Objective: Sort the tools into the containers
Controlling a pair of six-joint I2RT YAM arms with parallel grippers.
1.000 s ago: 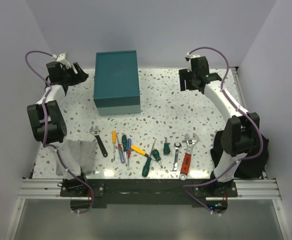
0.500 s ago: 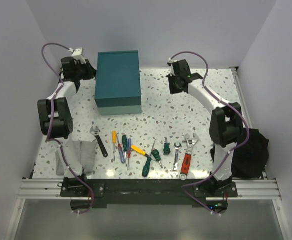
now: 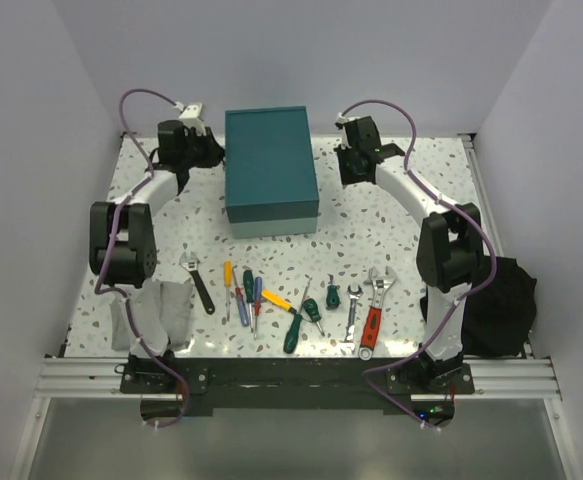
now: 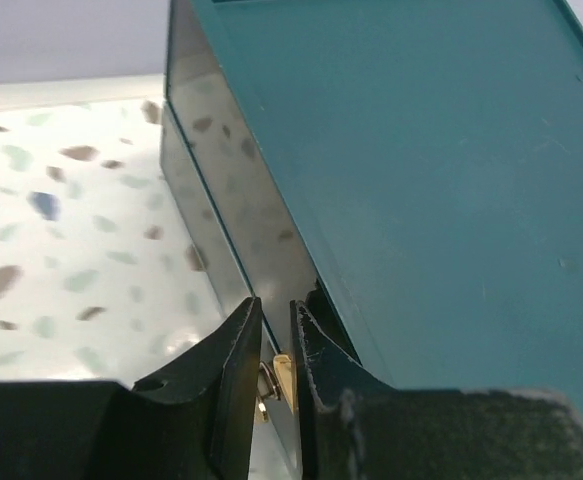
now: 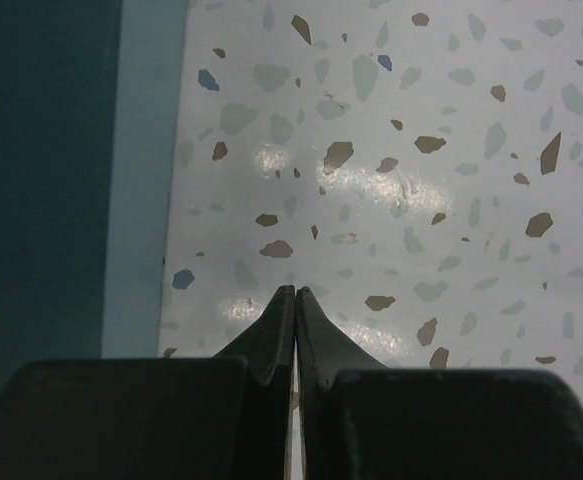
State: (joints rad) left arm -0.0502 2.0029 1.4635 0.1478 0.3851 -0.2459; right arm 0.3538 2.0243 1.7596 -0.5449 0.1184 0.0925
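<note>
The teal box [image 3: 271, 160] stands at the back middle of the table. Its glossy, reflective left face [image 4: 233, 215] carries a small brass knob [image 4: 283, 378]. My left gripper [image 3: 214, 152] [image 4: 276, 305] is closing on that knob. My right gripper [image 3: 345, 172] [image 5: 295, 290] is shut on nothing and hovers over bare table just right of the box [image 5: 41, 170]. The tools lie in a row near the front: a black-handled wrench [image 3: 198, 283], screwdrivers with yellow [image 3: 227, 278], blue [image 3: 257, 296] and green [image 3: 293, 331] handles, a silver wrench [image 3: 353, 312] and a red-handled wrench [image 3: 374, 312].
A grey folded cloth [image 3: 161, 312] lies at the front left beside the left arm's base. A black mass [image 3: 506, 305] sits on the table's front right corner. Purple cables loop over both wrists. Walls close in the back and both sides.
The left gripper began closing on the knob and the teal box slid right with it. The right gripper shut and swung left toward the box, then slowed.
</note>
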